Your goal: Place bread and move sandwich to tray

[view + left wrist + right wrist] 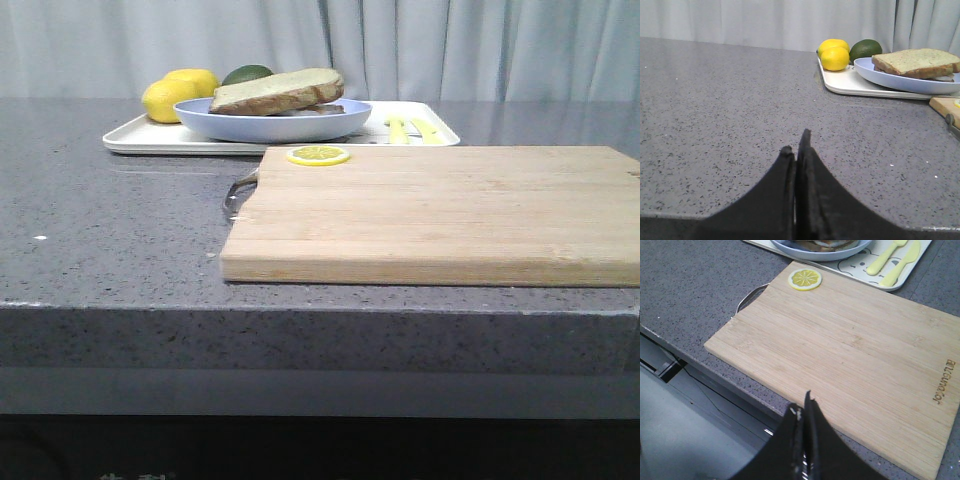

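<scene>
In the front view no pincer is showing. The sandwich [280, 92] is sitting in its light-blue plate [272, 122], and the plate is already resting on the white tray [140, 140] at the far side of the desk [110, 240], beyond the wooden cutting board [430, 210]; the top bread slice is lying with its long axis across the view. So the task is looking finished.

In the left wrist view the left pincer [796, 147] is holding its fingers pressed together, empty, low over bare desk. The sandwich [917, 62] is lying ahead of it and off to its right, well apart, next to the lemons [834, 55] and the avocado [865, 49].

In the right wrist view the right pincer [802, 407] is likewise closed on nothing, hanging above the board's near edge. The plate [820, 250] is lying straight ahead past the lemon slice [805, 279]. Neither arm is looking clearly nearer.
</scene>
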You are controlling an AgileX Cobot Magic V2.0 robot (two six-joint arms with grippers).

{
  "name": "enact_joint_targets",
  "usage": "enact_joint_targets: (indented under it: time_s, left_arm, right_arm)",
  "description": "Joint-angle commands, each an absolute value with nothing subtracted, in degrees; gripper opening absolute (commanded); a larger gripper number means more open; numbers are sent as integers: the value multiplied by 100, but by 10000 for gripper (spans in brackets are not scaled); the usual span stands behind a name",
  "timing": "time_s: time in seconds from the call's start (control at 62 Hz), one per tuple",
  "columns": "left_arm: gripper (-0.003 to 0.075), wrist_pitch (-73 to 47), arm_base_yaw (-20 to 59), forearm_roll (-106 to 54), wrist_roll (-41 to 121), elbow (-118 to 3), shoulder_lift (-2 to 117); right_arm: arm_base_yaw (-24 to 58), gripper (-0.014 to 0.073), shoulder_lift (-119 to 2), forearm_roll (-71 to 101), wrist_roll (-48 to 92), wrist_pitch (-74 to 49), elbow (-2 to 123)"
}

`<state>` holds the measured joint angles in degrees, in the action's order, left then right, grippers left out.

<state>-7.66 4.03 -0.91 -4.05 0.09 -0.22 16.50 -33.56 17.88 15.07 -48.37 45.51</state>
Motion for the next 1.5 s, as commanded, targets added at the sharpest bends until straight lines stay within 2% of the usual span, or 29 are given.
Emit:
enact_joint_targets:
  time_s: [0.0, 0.274, 1.483]
  left_arm:
    - [-20, 56, 446, -53, -511, 49, -161]
    - [-20, 429, 446, -53, -511, 34, -161]
    - [-20, 429, 434, -53, -511, 34, -149]
  right_arm:
    - [1607, -69, -3363, 1864, 1514, -4473, 4683]
    - [1607, -69, -3363, 1864, 1514, -4469, 4683]
    - [1527, -69, -3205, 1719, 1521, -4265, 4631]
